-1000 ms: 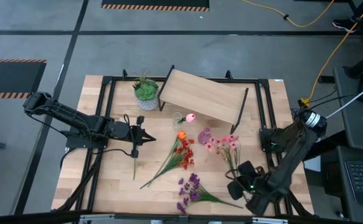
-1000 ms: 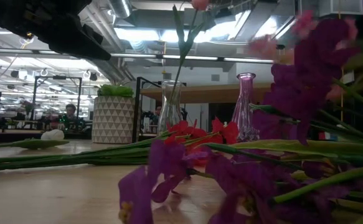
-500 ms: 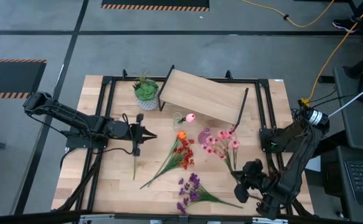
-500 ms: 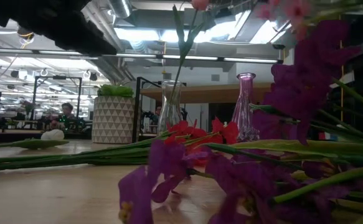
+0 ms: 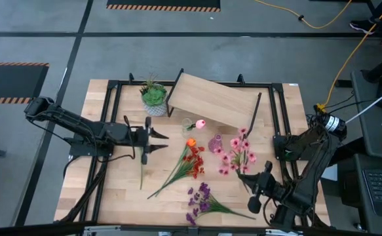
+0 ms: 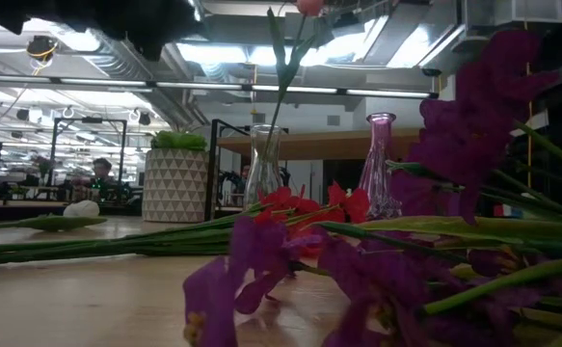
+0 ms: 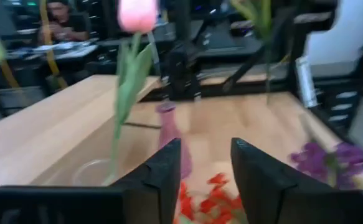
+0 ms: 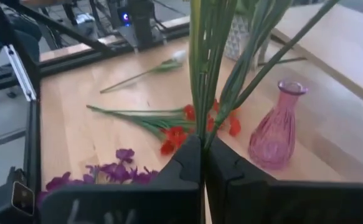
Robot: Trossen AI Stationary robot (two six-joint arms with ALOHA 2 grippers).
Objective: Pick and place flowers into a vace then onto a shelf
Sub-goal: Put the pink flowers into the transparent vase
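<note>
My right gripper [image 5: 255, 185] is shut on the pink cluster of flowers [image 5: 236, 152], near the table's right front. A pink vase [image 5: 215, 143] stands just left of the blooms. A clear vase [image 5: 187, 124] holds a pink bloom [image 5: 200, 123] on a green stem. My left gripper [image 5: 159, 142] hovers open left of both vases with nothing between its fingers [image 7: 162, 177]. A red-orange bunch [image 5: 191, 162], purple sprays [image 5: 200, 198] and a white-bloomed stem [image 5: 141, 172] lie flat on the table. The shelf [image 5: 213, 101] stands at the far side. My right gripper pinches the bundled green stems [image 8: 203, 127] of the pink cluster between its two shut fingers [image 8: 181, 171], near the stems' lower ends. The stems stand up at an angle to the fingers, with the pink vase [image 8: 274, 130] off to one side. The cluster is lifted clear of the table.
A green plant in a white patterned pot [image 5: 153, 98] stands left of the shelf. An orange bloom [image 5: 191, 141] lies by the vases. A black metal frame [image 5: 112, 118] borders the tabletop. A person [image 6: 102, 173] sits in the room beyond.
My left gripper has opened and moved slightly toward the far edge. My right gripper has raised the pink cluster off the table and swung its blooms up and toward the far edge, beside the pink vase.
</note>
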